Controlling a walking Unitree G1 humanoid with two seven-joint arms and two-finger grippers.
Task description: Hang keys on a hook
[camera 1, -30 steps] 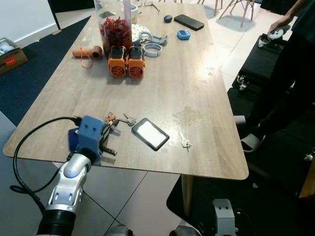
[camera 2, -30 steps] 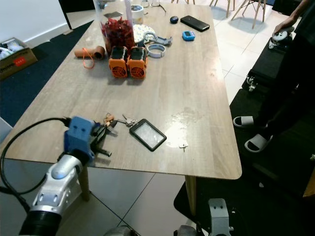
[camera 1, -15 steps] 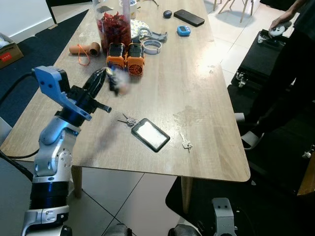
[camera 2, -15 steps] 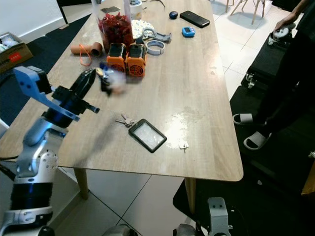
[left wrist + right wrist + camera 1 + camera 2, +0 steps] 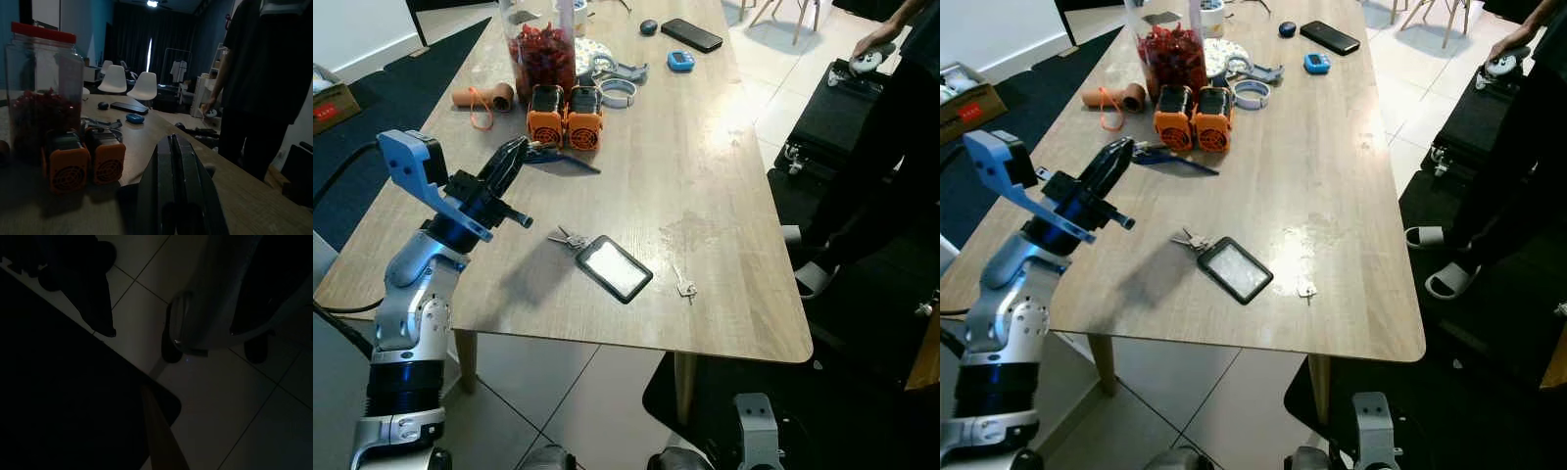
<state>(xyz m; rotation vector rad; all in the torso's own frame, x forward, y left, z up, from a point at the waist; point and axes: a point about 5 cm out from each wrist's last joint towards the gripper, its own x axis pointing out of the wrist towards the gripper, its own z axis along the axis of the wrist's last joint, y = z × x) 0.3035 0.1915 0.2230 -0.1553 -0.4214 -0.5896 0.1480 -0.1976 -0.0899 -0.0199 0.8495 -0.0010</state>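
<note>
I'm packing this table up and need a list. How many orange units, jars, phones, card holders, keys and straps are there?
Orange units: 2
Jar with red contents: 1
Black phone: 1
Card holder: 1
Key bunch: 1
Single key: 1
Blue strap, held in the left gripper: 1
Total: 8

Bright and even in both head views, sharp throughout; white glare across the table (image 5: 705,147) near its right edge, soft shadow beneath the raised left arm (image 5: 421,264). Dim and blue-tinted from the left wrist, with one ceiling lamp (image 5: 155,3) glowing far back; near-black from the right wrist, barely showing pale floor tiles (image 5: 230,401).
</note>
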